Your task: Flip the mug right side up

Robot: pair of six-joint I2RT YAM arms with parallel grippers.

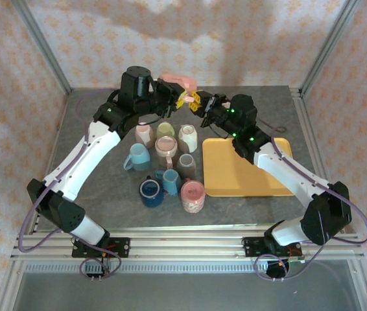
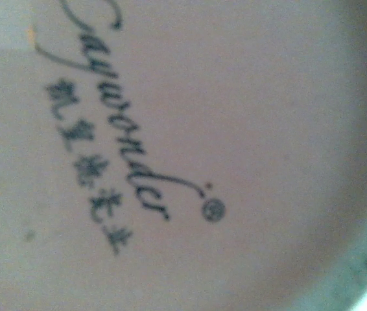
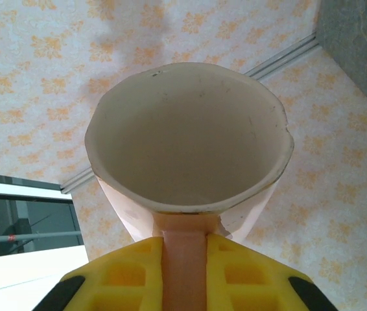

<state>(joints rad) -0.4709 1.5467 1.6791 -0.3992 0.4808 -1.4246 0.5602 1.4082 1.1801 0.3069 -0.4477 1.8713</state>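
1. The right hand (image 1: 195, 102) was clenched on the handle of the pale pink ceramic mug (image 1: 178, 81), up in the centre of the overhead frame.
2. In the right wrist view, that hand (image 3: 183, 275) showed its yellow fingers (image 3: 122, 275) pressed against either side of the mug's pink handle strip, at the bottom centre of the frame.
3. Above those fingers, the mug (image 3: 190, 149) turned its open mouth towards the lens, so that the cream inside wall could be seen. Small chips or dark marks showed along the rim.
4. The left hand (image 1: 172, 97) sat just to the left of the mug in the overhead view, right up against it. I cannot tell whether its fingers were gripping or released.
5. The left wrist view looked at the underside of the mug (image 2: 235, 97) from very close, with dark printed script and a row of characters running diagonally from the upper left to the lower centre.
6. The mug was therefore between the two hands, lifted off the grey stone-patterned surface (image 1: 235, 210).
7. Below it in the overhead frame, a cluster of other mugs (image 1: 165, 148) stood on the surface, with a yellow-orange rectangular tray (image 1: 248, 172) to their right.
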